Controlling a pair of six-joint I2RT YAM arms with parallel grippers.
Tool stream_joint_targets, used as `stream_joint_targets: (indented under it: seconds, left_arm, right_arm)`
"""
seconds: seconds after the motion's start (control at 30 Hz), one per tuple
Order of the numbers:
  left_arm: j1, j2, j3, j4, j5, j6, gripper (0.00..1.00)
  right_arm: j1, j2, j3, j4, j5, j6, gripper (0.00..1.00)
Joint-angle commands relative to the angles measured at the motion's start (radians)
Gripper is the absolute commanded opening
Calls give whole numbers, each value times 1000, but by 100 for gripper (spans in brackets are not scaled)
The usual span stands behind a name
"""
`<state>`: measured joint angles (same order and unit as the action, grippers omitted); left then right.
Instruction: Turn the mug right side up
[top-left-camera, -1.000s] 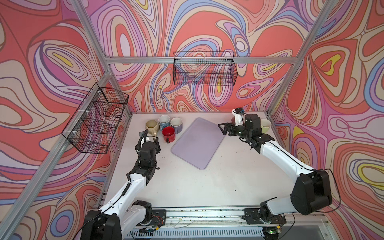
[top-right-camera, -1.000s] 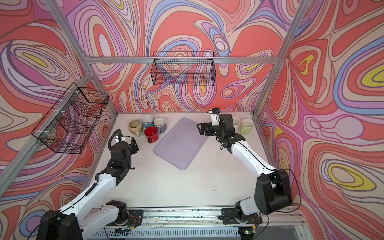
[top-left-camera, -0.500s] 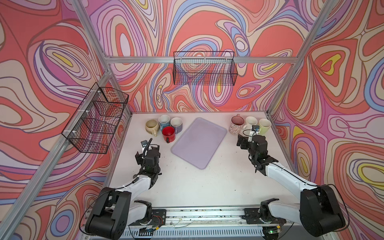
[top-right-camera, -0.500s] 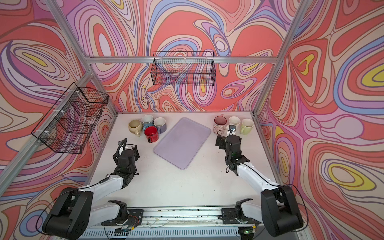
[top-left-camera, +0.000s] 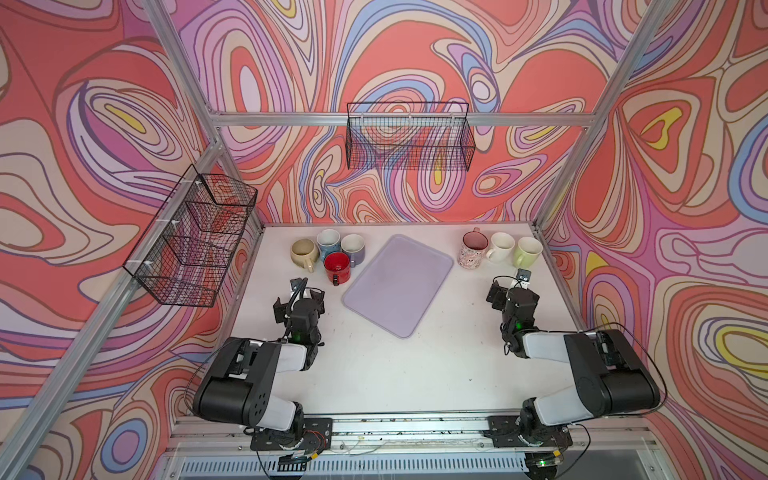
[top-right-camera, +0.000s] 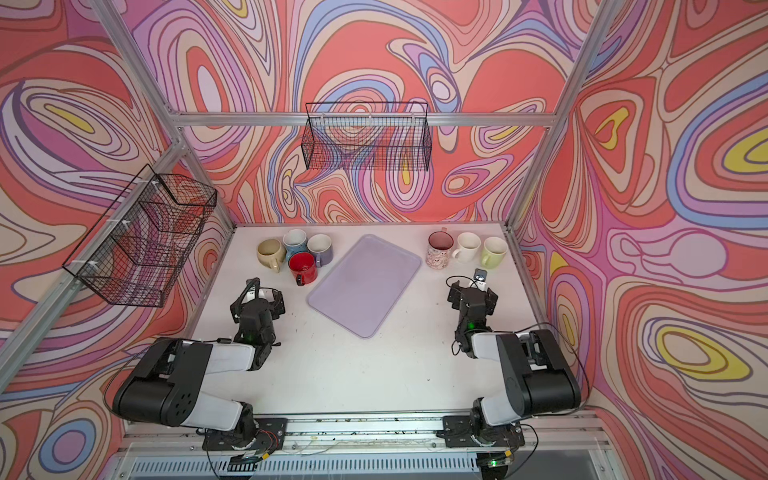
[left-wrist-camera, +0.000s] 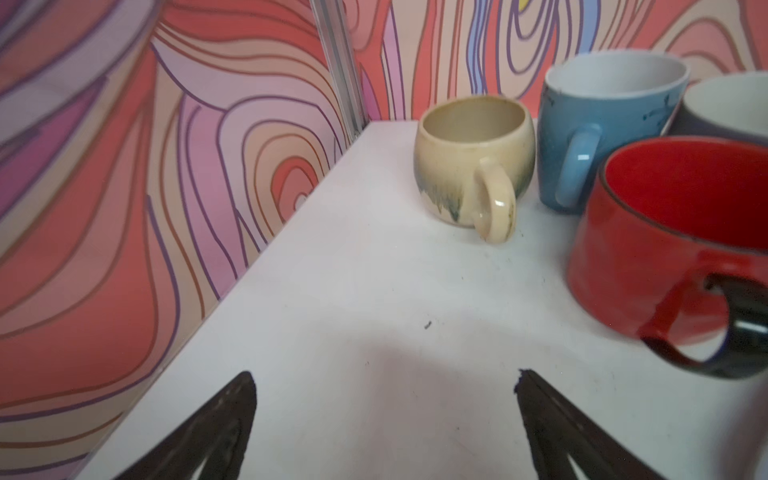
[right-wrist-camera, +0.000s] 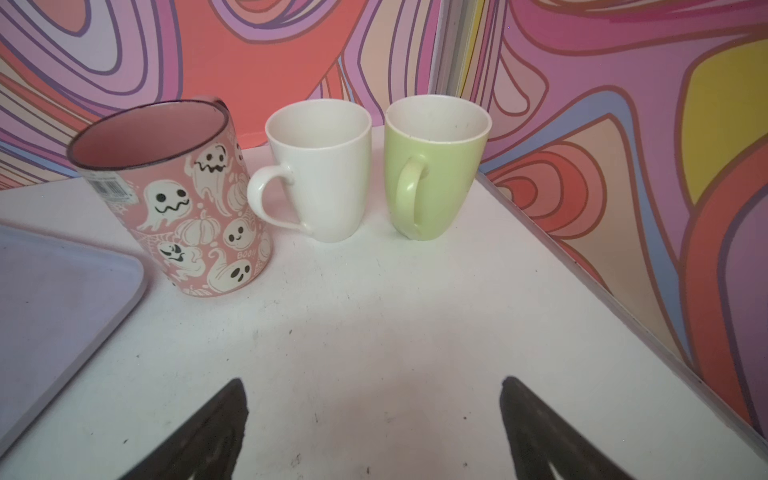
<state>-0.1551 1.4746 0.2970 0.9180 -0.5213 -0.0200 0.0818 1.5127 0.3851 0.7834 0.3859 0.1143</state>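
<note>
The pink ghost-print ceramic mug stands upright at 2 o'clock from the lilac plastic tray. The left gripper and right gripper both gape wide, empty.

Both top views look down from high at six o'clock, sharing the whole counter. Wrist views sit low and close: left faces the cream mug just right of centre, right the pink mug at upper left.

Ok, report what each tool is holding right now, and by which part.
Nothing is held. The left tool and the right tool both stand open and empty above the white tabletop.
</note>
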Motion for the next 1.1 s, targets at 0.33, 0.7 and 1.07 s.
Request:
stream_joint_targets:
  seconds: [0.33, 0.7, 1.07]
  left_arm:
    - [70, 51, 53, -1, 236, -1, 100]
    - [71, 84, 55, 53, 229, 14, 100]
    - [71, 80, 56, 40, 231, 5, 100]
  right_arm:
    - [-85, 197, -26, 361, -182, -21, 98]
    - [-85, 202, 10, 307, -191, -32, 98]
    - [-85, 202, 38, 257, -208, -40, 98]
